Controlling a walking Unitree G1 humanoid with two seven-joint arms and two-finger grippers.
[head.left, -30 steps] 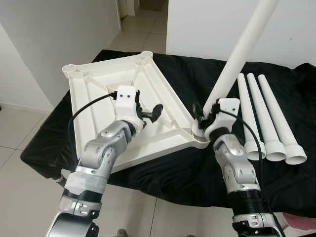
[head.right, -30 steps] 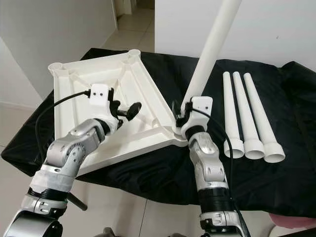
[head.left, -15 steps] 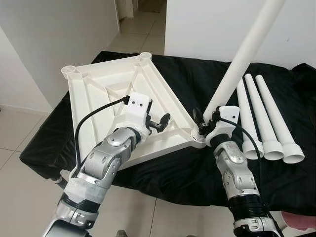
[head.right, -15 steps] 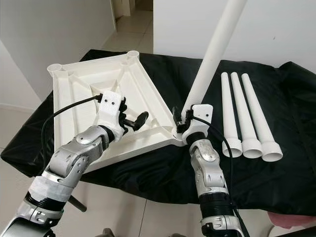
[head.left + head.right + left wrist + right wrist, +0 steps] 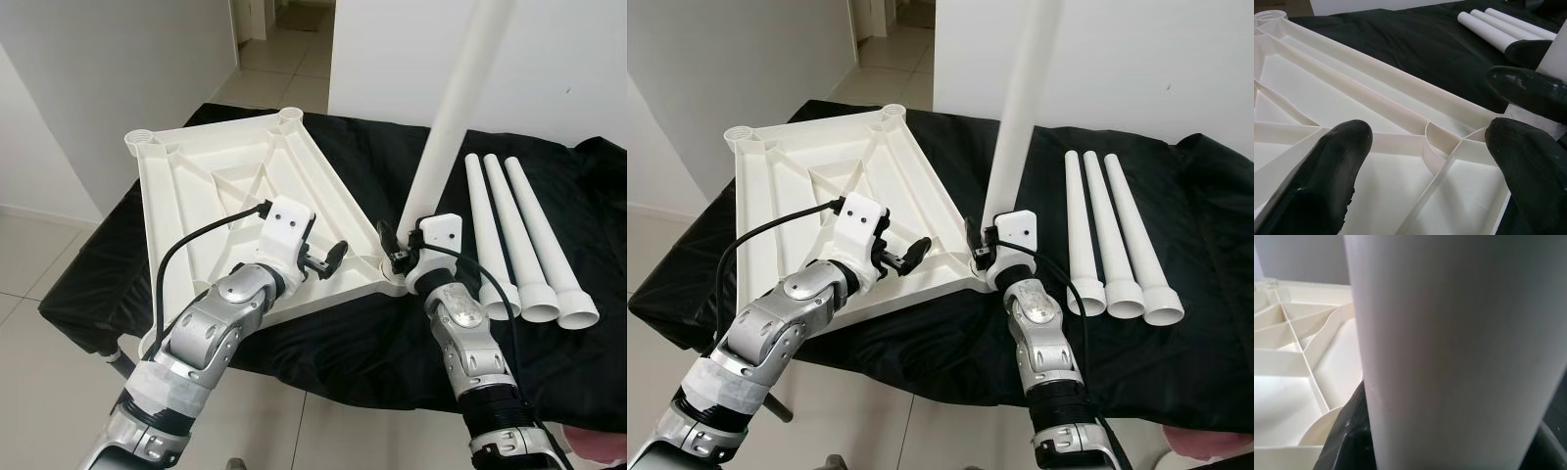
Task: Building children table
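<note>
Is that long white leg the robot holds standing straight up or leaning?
Nearly upright. The leg rises almost vertically from the tabletop's near corner, gripped low by the right gripper.

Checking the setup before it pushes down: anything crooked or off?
Slightly. The leg held by the right gripper leans a little off upright at the tabletop's corner socket. The three spare legs lie neatly; nothing looks damaged.

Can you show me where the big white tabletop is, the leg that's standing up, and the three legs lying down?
tabletop [image 5: 186, 191]: left eye view, on a ribbed panel of its underside.
standing leg [image 5: 453, 108]: left eye view, mid-shaft, above the right tool.
three lying legs [image 5: 511, 225]: left eye view, on the middle leg's shaft.
</note>
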